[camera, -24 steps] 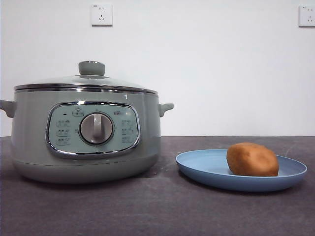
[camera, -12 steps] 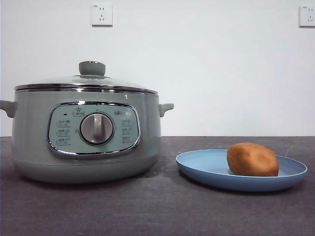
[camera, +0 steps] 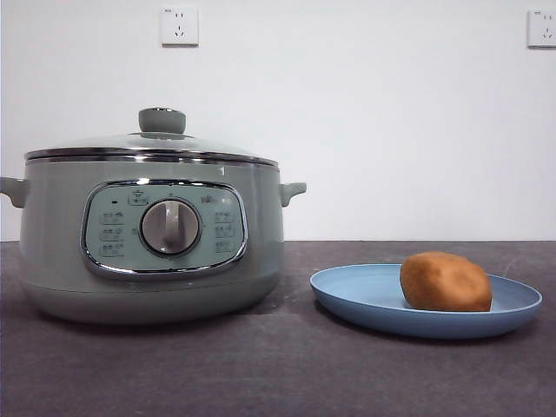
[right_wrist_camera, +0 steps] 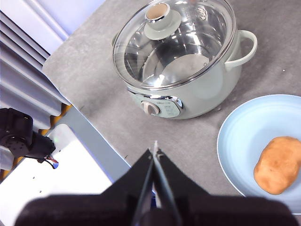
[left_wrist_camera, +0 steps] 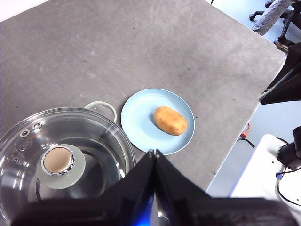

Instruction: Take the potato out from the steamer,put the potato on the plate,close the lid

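One potato [camera: 445, 281] on plate [camera: 365, 295]; lid [camera: 152, 144] on steamer [camera: 52, 234].

Lab or office: office chair [left_wrist_camera: 275, 12], cables, bare white wall [camera: 365, 122].

Two white wall sockets [camera: 179, 26] [camera: 541, 28]; grey table [camera: 278, 365]; office chair [left_wrist_camera: 277, 12].

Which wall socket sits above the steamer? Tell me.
The wall socket directly above the steamer's lid knob; the other socket is cut off above the plate.
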Available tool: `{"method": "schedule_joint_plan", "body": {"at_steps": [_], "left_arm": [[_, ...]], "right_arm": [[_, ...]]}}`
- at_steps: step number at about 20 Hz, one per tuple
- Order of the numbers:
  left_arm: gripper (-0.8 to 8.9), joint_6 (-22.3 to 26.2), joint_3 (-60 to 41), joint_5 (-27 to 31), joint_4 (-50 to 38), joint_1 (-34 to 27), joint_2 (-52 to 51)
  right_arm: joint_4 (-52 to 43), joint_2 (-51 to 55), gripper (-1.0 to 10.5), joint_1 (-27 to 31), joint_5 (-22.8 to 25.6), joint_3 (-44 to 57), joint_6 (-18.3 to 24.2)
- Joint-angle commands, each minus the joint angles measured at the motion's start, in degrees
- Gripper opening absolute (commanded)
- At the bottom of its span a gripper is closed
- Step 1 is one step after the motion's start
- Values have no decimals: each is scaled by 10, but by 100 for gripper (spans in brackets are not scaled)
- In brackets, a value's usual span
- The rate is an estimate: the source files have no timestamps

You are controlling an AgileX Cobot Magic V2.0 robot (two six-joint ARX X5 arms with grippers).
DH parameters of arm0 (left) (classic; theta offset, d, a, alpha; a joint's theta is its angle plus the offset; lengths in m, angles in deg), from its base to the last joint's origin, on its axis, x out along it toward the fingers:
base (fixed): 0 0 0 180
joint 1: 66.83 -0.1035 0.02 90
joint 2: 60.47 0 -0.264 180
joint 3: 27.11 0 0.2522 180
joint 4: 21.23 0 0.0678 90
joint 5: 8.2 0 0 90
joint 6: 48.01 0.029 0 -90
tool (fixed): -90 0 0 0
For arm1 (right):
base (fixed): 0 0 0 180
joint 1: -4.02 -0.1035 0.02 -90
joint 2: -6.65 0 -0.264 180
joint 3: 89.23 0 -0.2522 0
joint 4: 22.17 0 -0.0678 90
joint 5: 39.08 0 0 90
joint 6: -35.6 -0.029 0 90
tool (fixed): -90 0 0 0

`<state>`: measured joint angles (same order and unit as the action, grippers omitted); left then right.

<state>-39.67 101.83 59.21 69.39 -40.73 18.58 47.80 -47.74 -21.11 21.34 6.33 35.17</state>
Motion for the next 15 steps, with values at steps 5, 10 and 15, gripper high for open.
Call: {"method": "schedule_joint_plan", "body": {"at_steps": [5,10,15], "left_arm": [[-3,-21,-37,85,-78,-10,-83],[-3,-65,-440,118,-416,-41,-337],[-3,-134,-846,118,-676,-95,-579]], "right_arm": [[0,1,0,0,-1,-1,3],[0,1,0,0,-1,-1,3],[0,1,0,0,-1,-1,3]]}}
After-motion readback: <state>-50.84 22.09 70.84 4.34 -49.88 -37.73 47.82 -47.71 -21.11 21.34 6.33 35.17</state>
